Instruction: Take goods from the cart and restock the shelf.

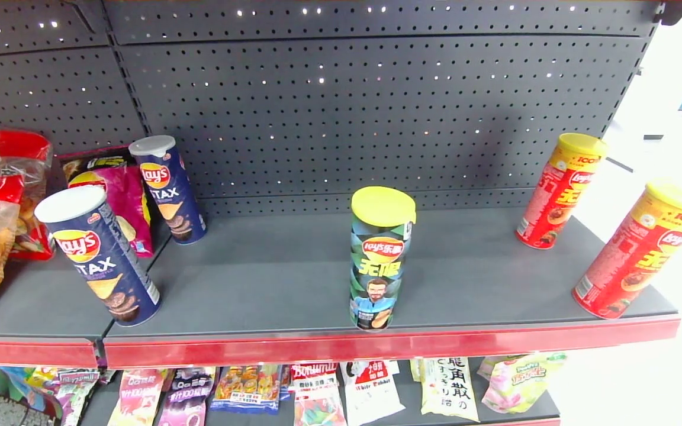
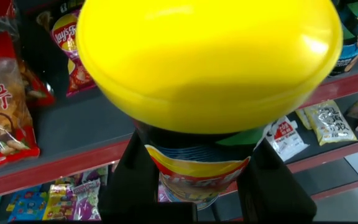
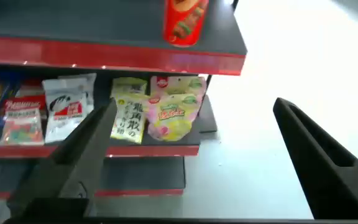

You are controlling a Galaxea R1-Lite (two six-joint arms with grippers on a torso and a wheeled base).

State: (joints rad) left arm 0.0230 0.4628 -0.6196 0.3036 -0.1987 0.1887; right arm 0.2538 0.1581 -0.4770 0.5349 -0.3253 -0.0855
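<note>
Yellow-lidded can, lid toward wrist, in left jaws.

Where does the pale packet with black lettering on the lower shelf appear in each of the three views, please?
Head view: the packet, below and right of the green can.
Left wrist view: the packet, beside a white packet, past the held can in the left gripper.
Right wrist view: the packet, beside the green-pink packet, below the red can.
Shared landmark: the red shelf edge above it.
</note>
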